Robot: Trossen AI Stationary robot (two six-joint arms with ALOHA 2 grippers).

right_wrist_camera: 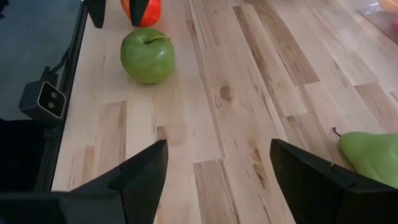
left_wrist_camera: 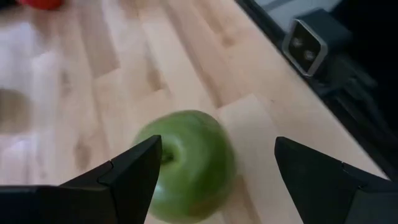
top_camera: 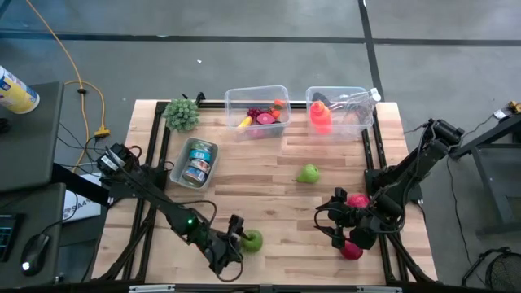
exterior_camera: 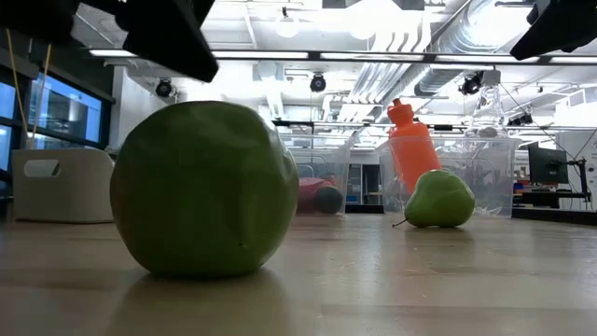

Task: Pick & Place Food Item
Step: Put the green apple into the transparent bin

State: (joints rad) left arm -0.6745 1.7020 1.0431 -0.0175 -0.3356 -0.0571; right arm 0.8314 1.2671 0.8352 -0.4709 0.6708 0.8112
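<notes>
A green apple [top_camera: 253,240] rests on the wooden table near its front edge; it also shows large in the low view [exterior_camera: 201,191]. My left gripper [top_camera: 242,234] is open just left of it, and the apple [left_wrist_camera: 186,163] shows between and just beyond the two fingers, untouched. My right gripper [top_camera: 330,218] hangs open above the table at the near right, with nothing between its fingers. A green pear [top_camera: 308,173] lies mid-table and shows beside the right gripper [right_wrist_camera: 370,155]. The green apple [right_wrist_camera: 147,56] also shows farther off in the right wrist view.
Two red apples [top_camera: 356,201] [top_camera: 351,251] lie by the right arm. At the back stand a clear bin [top_camera: 257,110] with food items and a second bin [top_camera: 340,106] with an orange bottle [top_camera: 320,116]. A tray of cans [top_camera: 198,163] and a green plant [top_camera: 181,114] stand at the left.
</notes>
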